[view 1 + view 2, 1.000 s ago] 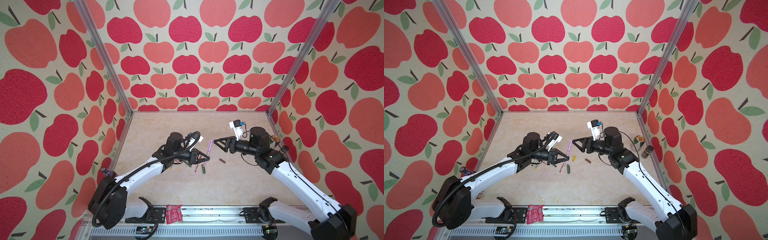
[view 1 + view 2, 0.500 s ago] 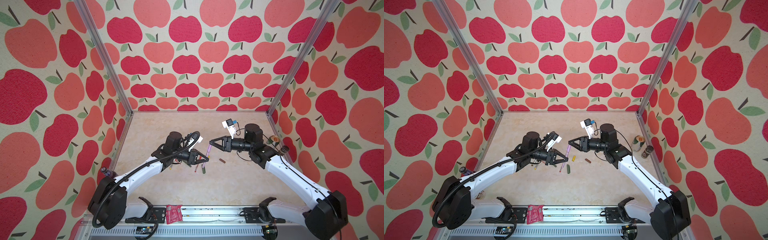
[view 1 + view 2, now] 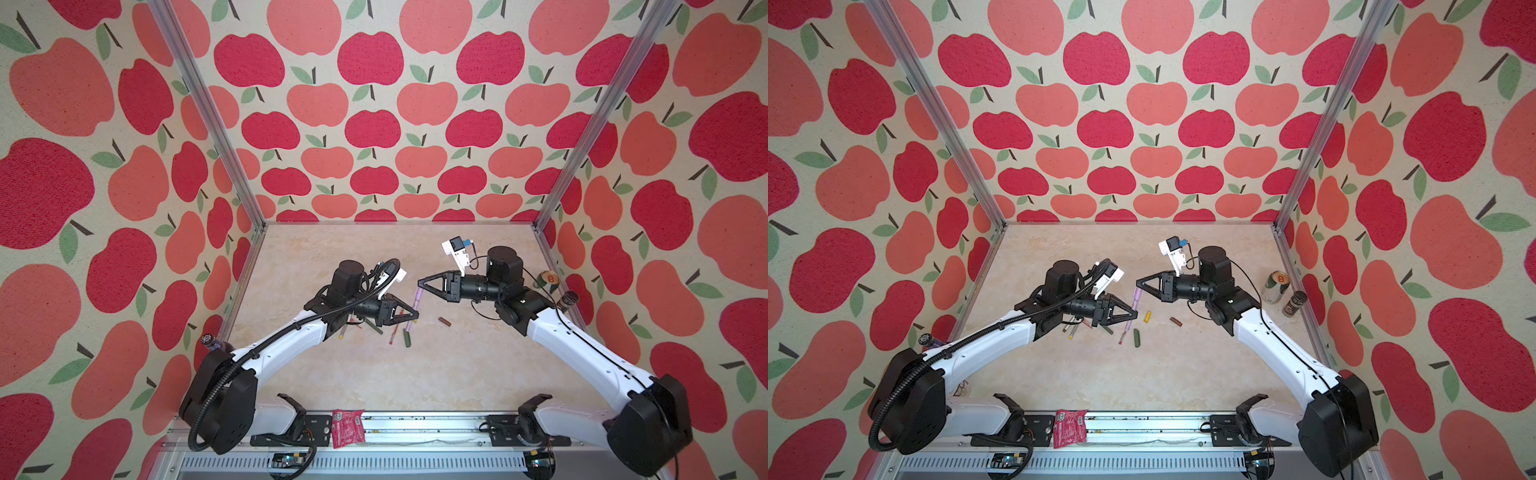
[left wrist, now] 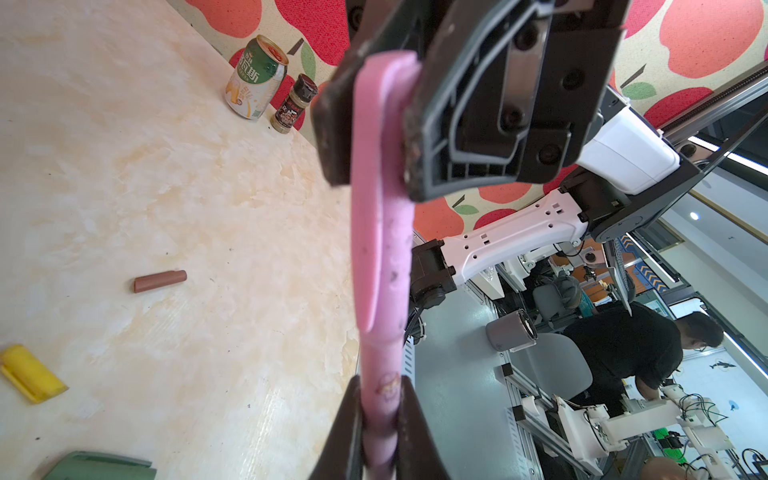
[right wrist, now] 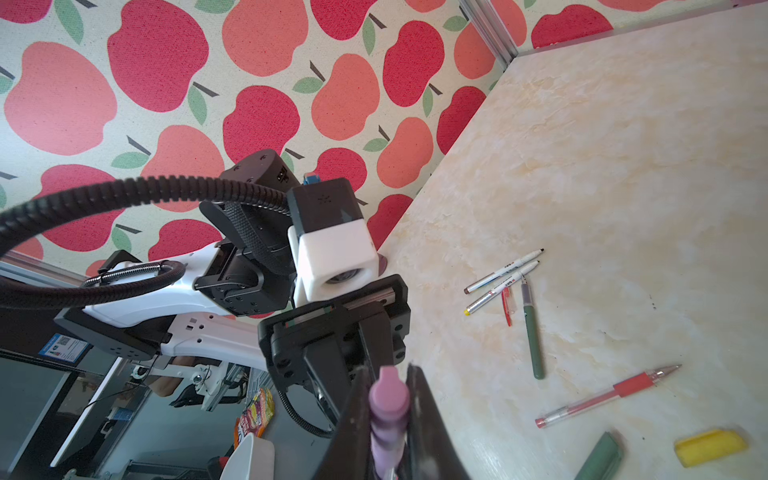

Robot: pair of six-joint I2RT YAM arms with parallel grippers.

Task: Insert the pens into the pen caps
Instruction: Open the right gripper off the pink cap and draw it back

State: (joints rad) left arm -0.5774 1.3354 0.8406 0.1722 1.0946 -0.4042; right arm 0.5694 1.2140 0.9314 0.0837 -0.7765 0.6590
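Note:
A lilac-pink pen [image 4: 380, 365] hangs above the table between my two grippers. My left gripper [image 4: 380, 386] [image 3: 413, 318] is shut on its barrel. The lilac-pink cap [image 4: 374, 216] sits on the pen's far end, and my right gripper [image 5: 386, 374] [image 3: 1138, 283] is shut on that cap. On the table lie two white pens [image 5: 505, 266], a dark green pen [image 5: 532, 332], a red pen [image 5: 606, 392], a small red cap [image 5: 507, 307], a yellow cap [image 3: 1147, 316], a green cap [image 3: 1136, 337] and a brown cap [image 3: 444, 321].
A green drink can [image 3: 1278, 286] and a dark spice jar [image 3: 1295, 302] stand by the right wall. A red snack packet [image 3: 348, 428] lies on the front rail. Apple-print walls close in the table on three sides.
My right gripper has moved left to the pen's upper end and gone from open to shut on the lilac-pink cap. The left gripper has kept its hold on the pen.

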